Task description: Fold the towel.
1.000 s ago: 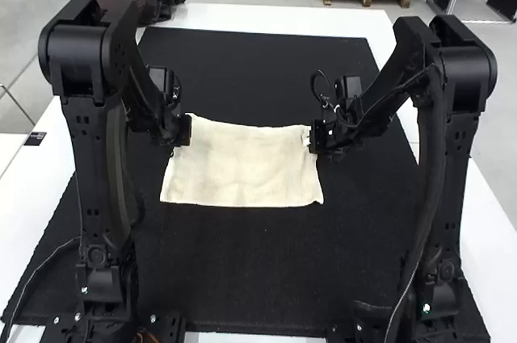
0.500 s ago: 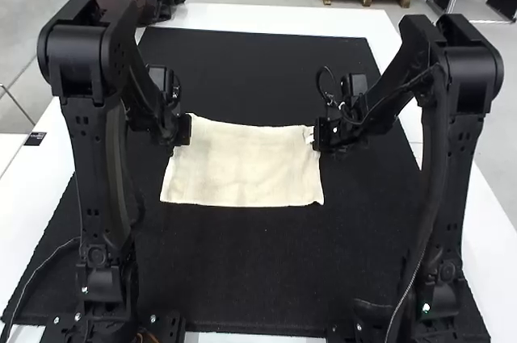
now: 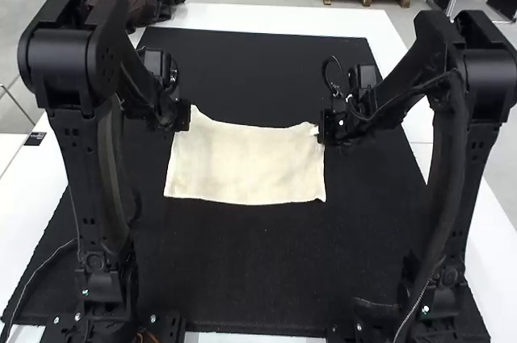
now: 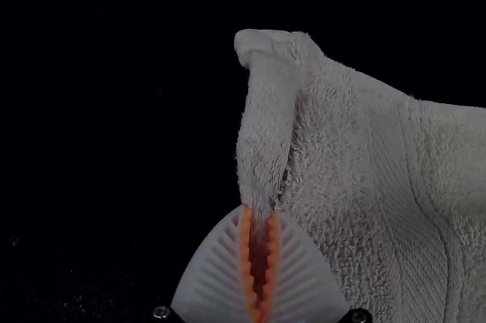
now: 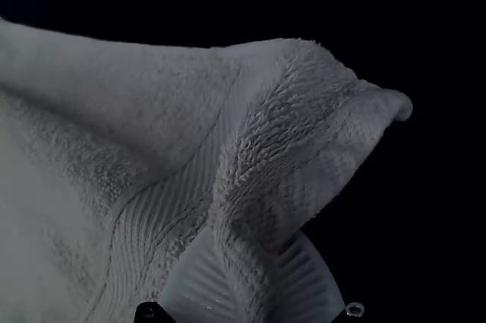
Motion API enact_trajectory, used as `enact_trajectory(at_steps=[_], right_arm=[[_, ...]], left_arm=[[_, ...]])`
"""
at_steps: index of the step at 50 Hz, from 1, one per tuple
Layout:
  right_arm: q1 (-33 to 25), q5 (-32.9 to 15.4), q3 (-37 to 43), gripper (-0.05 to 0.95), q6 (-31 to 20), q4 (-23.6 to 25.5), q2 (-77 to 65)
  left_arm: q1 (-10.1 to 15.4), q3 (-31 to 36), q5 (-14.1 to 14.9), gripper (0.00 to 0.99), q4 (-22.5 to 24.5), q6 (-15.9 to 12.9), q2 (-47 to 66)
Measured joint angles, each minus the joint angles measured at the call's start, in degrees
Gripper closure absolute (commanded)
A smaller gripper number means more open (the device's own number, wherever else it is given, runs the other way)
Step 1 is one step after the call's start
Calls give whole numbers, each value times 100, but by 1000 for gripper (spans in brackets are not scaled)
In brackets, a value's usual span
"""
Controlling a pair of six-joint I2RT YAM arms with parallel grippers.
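Towel stretched between left jaws and right jaws, each clenched on it near a corner. Soft, probably light, saggy; corners suit gripping.

Bright, even light fills the high view, strongest on the smooth white tabletop, while the matte black mat absorbs most of it. The cream terry towel looks pale, with faint, soft shading in its shallow ripples. A dull sheen lies on the upper joints of the jointed black left arm and jointed black right arm.

The left wrist view is dim, its background nearly black; the rubbery orange pads glow warmly, and shadow lines the towel's rolled edge.

The right wrist view is also dim, with deep shadow between gray folds
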State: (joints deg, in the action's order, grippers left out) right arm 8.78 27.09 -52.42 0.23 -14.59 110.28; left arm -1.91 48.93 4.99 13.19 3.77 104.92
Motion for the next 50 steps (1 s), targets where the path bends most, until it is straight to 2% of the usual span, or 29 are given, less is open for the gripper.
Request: enact_trajectory(at_steps=[31,50], right_arm=[[-214,337,505,925,-251,122,-459],[-216,597,627,925,-319,114,-774]], left_arm=[[-13,-640,208,974,-46,-2,-507],[-33,-938,232,974,-98,11,-1290]])
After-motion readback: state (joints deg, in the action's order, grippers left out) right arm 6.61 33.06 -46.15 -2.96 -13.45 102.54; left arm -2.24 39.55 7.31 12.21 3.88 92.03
